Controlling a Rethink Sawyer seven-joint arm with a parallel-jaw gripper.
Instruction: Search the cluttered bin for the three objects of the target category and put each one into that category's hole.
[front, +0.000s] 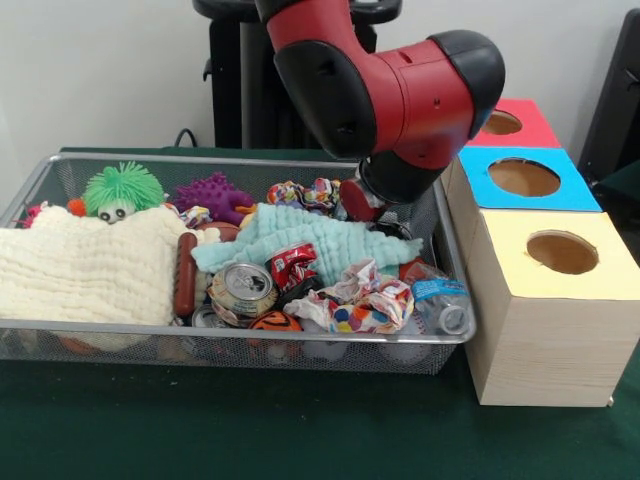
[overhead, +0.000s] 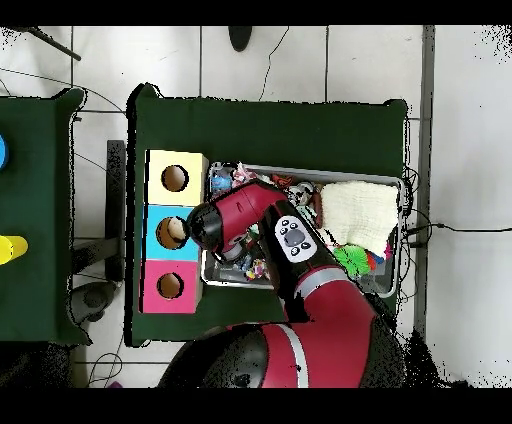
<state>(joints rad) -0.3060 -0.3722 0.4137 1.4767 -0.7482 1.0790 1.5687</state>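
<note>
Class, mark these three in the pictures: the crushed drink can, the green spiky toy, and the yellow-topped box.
crushed drink can (front: 243, 285), front view, on its round silver top
green spiky toy (front: 122, 187), front view, middle of its body
yellow-topped box (front: 600, 262), front view, bare yellow top beside the hole

Looks like a robotics lab: tiled floor (overhead: 260, 60), loose cables (overhead: 455, 228), green-clothed table (front: 200, 430), colour-coded wooden boxes (front: 545, 290).

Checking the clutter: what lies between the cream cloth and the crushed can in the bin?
In the front view, a hot dog toy lies between the cream cloth and the crushed can.
</note>
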